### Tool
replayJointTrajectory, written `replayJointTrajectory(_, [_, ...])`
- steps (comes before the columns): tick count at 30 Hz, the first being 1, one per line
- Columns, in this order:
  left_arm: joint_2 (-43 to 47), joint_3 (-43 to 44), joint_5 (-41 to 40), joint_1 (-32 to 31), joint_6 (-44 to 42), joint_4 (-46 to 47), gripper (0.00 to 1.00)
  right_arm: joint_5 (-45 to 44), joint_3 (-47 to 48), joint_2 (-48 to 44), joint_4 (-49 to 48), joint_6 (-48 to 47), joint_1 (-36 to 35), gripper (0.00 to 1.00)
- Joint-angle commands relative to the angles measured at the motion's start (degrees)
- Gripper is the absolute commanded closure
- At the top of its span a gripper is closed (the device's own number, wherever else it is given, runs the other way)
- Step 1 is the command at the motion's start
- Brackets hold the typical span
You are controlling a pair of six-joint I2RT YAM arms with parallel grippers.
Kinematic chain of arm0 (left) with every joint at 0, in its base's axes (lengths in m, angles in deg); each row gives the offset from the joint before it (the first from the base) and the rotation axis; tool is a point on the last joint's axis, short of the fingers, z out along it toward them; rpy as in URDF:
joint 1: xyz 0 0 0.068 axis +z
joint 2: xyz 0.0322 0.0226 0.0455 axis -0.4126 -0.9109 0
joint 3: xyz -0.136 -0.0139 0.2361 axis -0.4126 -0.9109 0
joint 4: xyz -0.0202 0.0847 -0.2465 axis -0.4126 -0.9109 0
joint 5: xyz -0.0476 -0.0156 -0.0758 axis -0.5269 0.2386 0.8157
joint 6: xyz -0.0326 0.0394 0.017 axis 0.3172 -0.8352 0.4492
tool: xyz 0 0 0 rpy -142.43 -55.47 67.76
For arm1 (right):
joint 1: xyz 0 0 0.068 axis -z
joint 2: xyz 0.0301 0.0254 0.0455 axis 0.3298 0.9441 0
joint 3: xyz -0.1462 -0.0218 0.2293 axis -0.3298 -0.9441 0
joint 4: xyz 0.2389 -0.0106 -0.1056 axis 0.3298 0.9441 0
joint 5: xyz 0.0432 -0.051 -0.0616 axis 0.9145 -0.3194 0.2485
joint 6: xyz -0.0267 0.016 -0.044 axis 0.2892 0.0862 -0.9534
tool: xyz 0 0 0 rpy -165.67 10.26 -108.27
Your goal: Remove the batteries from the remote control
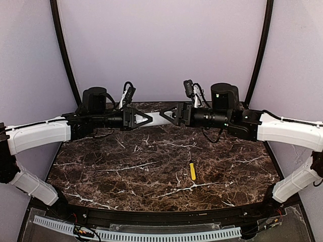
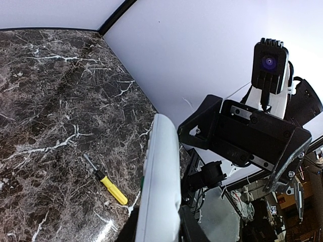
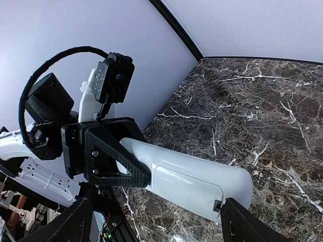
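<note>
Over the table (image 1: 126,174), left tool (image 1: 148,119) grips remote control (image 1: 160,119); right tool (image 1: 168,115) released; screwdriver (image 1: 192,171) apart.

The left claw (image 3: 128,164) clamps one end of the remote control (image 3: 202,184) over the marble table (image 3: 262,101).

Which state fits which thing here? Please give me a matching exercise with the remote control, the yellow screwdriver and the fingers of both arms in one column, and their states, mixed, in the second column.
Column 1
1. remote control
2. yellow screwdriver
3. left fingers
4. right fingers

Column 2
A. open wide, gripping nothing
B. lying on the marble table
C. held up above the table
D. shut on the remote control

Pairs: 1-C, 2-B, 3-D, 4-A
</note>
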Motion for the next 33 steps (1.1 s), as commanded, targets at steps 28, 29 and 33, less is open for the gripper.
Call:
replayJointTrajectory(28, [4.4,-0.3,4.2,-0.1,-2.9,3.8,1.00,5.5,-4.4,1.2,-6.0,3.3,1.7,0.11])
replayJointTrajectory(29, [4.6,-0.3,4.3,-0.1,-3.3,3.7,1.00,5.7,-4.8,1.2,-6.2,3.2,1.9,0.11])
replayJointTrajectory(33, [4.9,-0.2,4.1,-0.1,-4.8,2.5,1.00,7.5,-6.7,1.2,-8.3,3.3,2.7,0.10])
